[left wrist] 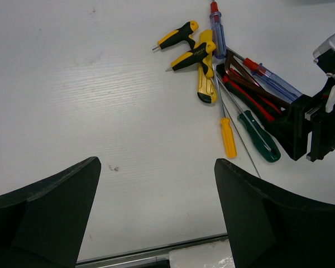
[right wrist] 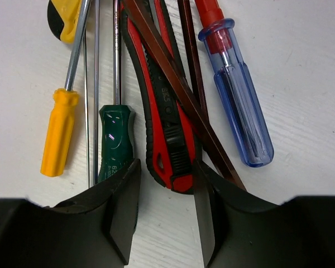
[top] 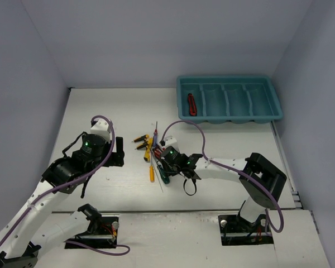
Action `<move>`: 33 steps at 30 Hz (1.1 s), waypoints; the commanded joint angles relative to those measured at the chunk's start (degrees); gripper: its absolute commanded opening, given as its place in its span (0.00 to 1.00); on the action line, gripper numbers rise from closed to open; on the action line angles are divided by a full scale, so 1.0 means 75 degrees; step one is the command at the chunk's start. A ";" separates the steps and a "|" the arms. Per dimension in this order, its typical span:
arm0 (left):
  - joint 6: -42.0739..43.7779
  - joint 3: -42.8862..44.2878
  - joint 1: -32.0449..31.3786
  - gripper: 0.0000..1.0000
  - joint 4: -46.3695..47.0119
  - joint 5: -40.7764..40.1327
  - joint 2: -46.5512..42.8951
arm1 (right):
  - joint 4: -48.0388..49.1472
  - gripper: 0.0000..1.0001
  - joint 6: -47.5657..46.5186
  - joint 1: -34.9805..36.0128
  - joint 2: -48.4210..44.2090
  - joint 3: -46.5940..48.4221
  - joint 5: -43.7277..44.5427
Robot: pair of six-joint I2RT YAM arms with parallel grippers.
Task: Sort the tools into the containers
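Observation:
The tools lie in a loose pile (top: 152, 151) at mid-table. My right gripper (right wrist: 166, 206) is open, low over the pile's near end. The butt of a red-and-black handled tool (right wrist: 164, 111) lies between its fingertips, close to the right finger, with a gap on the left. Beside it lie a green-handled screwdriver (right wrist: 116, 139), a yellow one (right wrist: 58, 134), a blue-and-red one (right wrist: 243, 111) and a dark bar (right wrist: 204, 128). My left gripper (left wrist: 157, 162) hangs open over bare table left of the pile. The teal containers (top: 229, 119) sit far right, with one red tool (top: 192, 104) in the leftmost compartment.
Two yellow-black T-handles (left wrist: 181, 36) and a yellow-black handle (left wrist: 205, 78) lie at the pile's far left side. Long thin shafts run across the pile. Grey walls close the table on three sides. A purple cable loops over the right arm (top: 234, 167).

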 commanded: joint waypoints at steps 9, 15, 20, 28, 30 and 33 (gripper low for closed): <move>0.0201 0.0164 0.0017 0.81 0.0185 -0.0014 -0.0026 | 0.0398 0.46 0.0027 0.0044 0.0545 0.0042 0.0394; 0.0244 0.0141 0.0017 0.81 0.0185 -0.0002 -0.0072 | 0.0519 0.53 -0.0028 0.0033 0.0922 0.0089 0.0354; 0.0272 0.0117 0.0017 0.81 0.0185 -0.0004 -0.0125 | 0.0541 0.32 -0.0117 0.0044 0.0729 0.0120 0.0372; 0.0348 0.0152 0.0029 0.81 0.0185 -0.0047 -0.0190 | 0.0262 0.00 -0.0348 0.0044 -0.1202 0.0061 0.0427; 0.0350 0.0175 0.0029 0.81 0.0191 -0.0049 -0.0167 | -0.0005 0.00 -0.0429 0.0044 -0.1706 0.0287 0.0521; 0.0362 0.0215 0.0029 0.81 0.0205 -0.0069 -0.0083 | -0.0517 0.00 -0.0652 0.0005 -0.2408 0.0767 0.0963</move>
